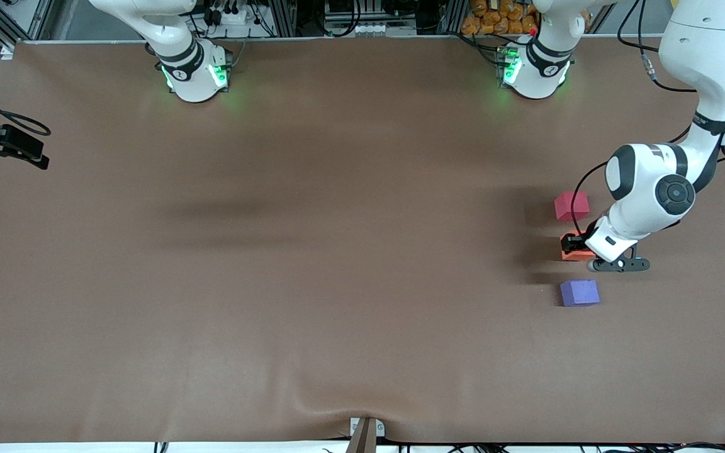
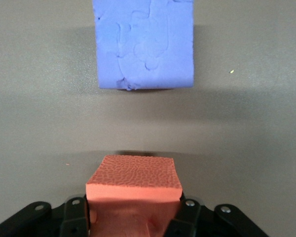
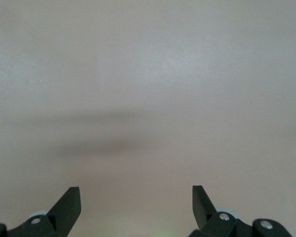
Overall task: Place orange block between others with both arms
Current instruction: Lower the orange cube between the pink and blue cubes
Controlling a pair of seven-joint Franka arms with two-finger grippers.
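Note:
The orange block (image 1: 575,251) (image 2: 133,177) is low over the brown table, and my left gripper (image 1: 573,245) (image 2: 133,217) is shut on it. It lies in the gap between the pinkish-red cube (image 1: 571,206), farther from the front camera, and the purple-blue cube (image 1: 579,293) (image 2: 144,44), nearer to it. All three form a line toward the left arm's end of the table. Whether the orange block touches the table I cannot tell. My right gripper (image 3: 136,197) is open over bare table with nothing between its fingers; it shows at the left edge of the front view.
The two arm bases (image 1: 196,72) (image 1: 535,69) stand along the table's back edge. The black right gripper, with a cable (image 1: 4,148), is at the right arm's end. A small bracket (image 1: 365,434) is at the table's near edge.

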